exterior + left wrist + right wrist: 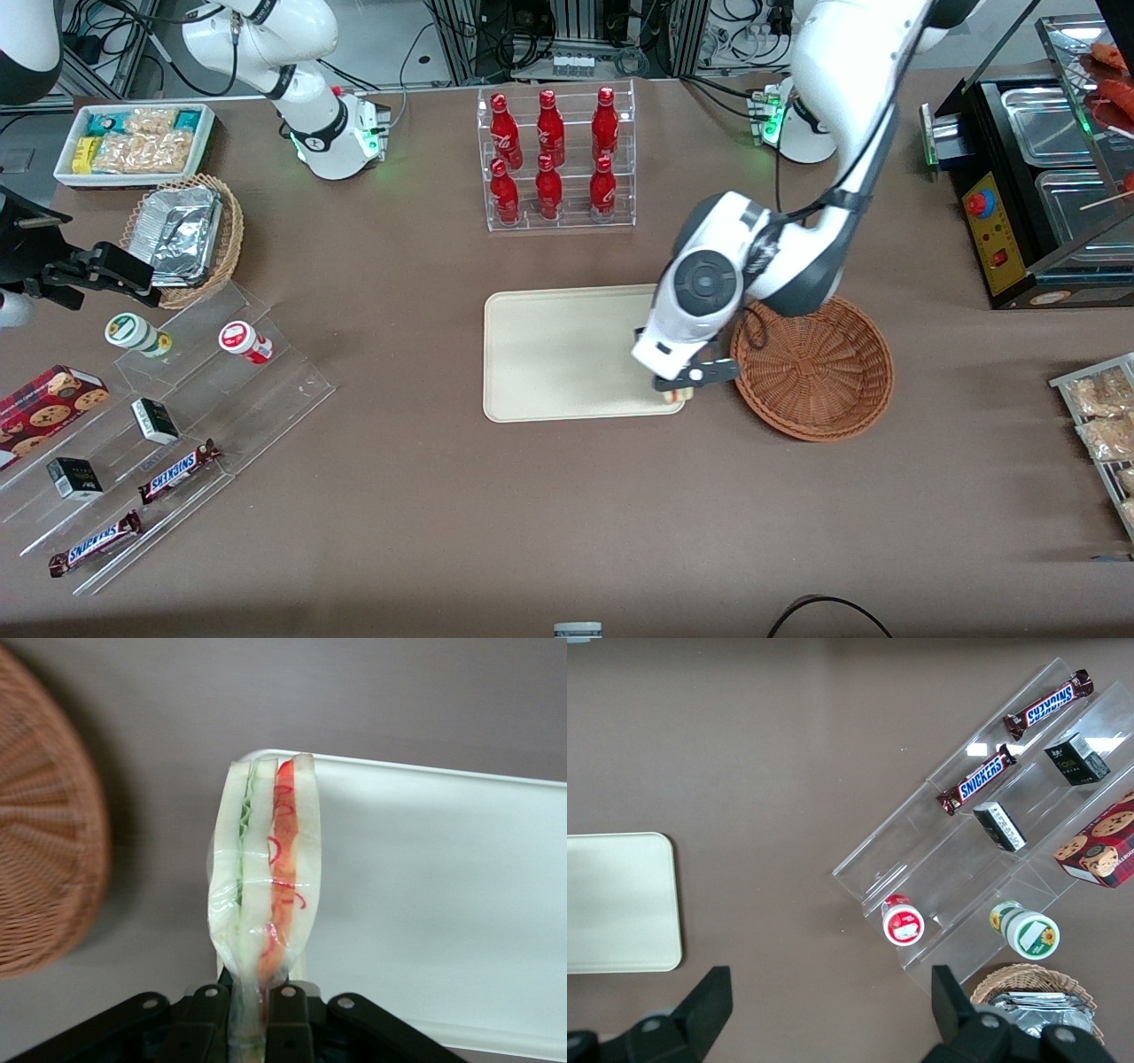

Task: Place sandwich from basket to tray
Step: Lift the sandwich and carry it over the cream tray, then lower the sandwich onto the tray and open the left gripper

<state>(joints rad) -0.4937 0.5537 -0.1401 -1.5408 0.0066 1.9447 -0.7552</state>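
Gripper clamps the sandwich by its tip | sandwich hangs over the tray corner nearest the basket | you carry it farther from the basket, then lower.

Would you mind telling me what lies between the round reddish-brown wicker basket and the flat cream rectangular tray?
In the front view, the gripper hangs there, shut on the wrapped triangular sandwich, over the tray's edge nearest the basket.
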